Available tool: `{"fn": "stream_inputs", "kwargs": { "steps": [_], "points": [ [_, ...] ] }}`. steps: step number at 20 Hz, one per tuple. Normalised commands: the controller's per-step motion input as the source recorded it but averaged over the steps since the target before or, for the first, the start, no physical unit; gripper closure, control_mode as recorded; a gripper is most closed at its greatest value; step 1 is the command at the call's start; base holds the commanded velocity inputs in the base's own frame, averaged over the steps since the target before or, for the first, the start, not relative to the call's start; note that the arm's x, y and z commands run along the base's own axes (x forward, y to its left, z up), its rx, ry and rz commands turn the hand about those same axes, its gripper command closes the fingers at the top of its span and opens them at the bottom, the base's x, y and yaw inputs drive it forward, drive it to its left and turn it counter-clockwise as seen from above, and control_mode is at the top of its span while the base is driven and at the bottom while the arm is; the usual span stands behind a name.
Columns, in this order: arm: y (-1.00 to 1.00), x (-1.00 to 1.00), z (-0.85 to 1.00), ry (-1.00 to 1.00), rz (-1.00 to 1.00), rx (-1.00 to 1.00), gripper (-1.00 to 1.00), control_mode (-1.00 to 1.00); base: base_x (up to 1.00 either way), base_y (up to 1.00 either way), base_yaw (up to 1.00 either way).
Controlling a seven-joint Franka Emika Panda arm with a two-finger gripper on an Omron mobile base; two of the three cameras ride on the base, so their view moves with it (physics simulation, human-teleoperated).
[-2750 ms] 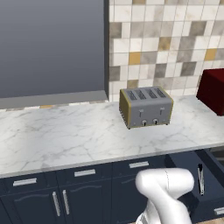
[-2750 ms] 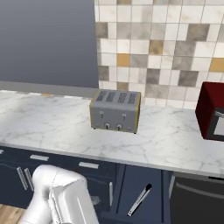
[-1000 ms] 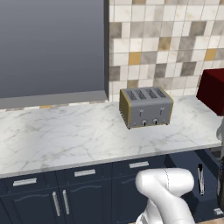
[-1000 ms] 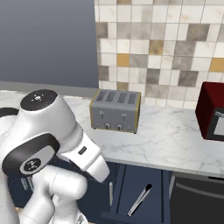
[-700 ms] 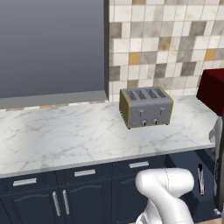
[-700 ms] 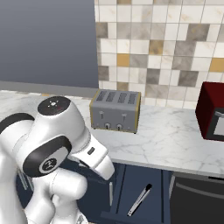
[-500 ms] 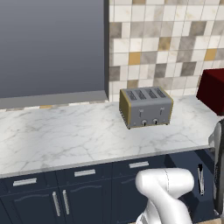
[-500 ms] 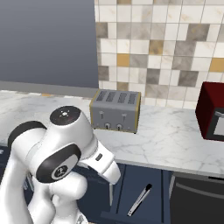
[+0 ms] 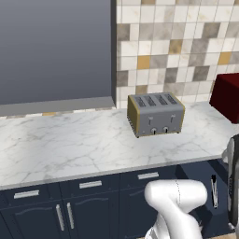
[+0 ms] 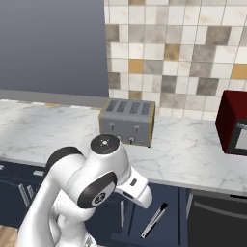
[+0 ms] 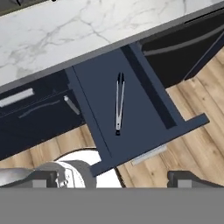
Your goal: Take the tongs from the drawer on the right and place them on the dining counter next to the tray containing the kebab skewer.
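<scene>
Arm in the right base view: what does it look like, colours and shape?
The arm has glossy white, rounded shells with bulbous joints. Dark grey bands sit at the joints, and one joint has a round dark cap with a small light dot at its centre. No cables are visible, but a dark joint cover has a light marking. In the hand view the fingertips are small and dark grey.

The countertop (image 9: 70,144) and toaster (image 9: 155,114) are viewed from behind the arm in both base views, left and right. The open drawer (image 11: 131,109) and tongs (image 11: 119,103) below the tool are looked down on closely from the hand view.
</scene>
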Motion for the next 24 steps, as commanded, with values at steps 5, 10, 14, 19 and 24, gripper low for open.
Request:
{"fn": "stream_inputs", "kwargs": {
  "steps": [5,10,14,19,24],
  "points": [
    [-0.36,0.51,-0.56,0.01,0.08,0.0,-1.0,-1.0,0.0,0.0,0.0],
    [-0.2,0.36,-0.8,0.0,0.08,-0.01,-1.0,-1.0,0.0,0.0,0.0],
    [-0.13,0.23,-0.82,0.0,0.05,-0.05,-1.0,-1.0,0.0,0.0,0.0],
    [-0.18,0.22,-0.62,0.0,0.0,-0.06,-1.0,-1.0,0.0,0.0,0.0],
    [-0.17,0.4,-0.44,0.0,0.0,0.0,-1.0,-1.0,0.0,0.0,0.0]
  ]
}}
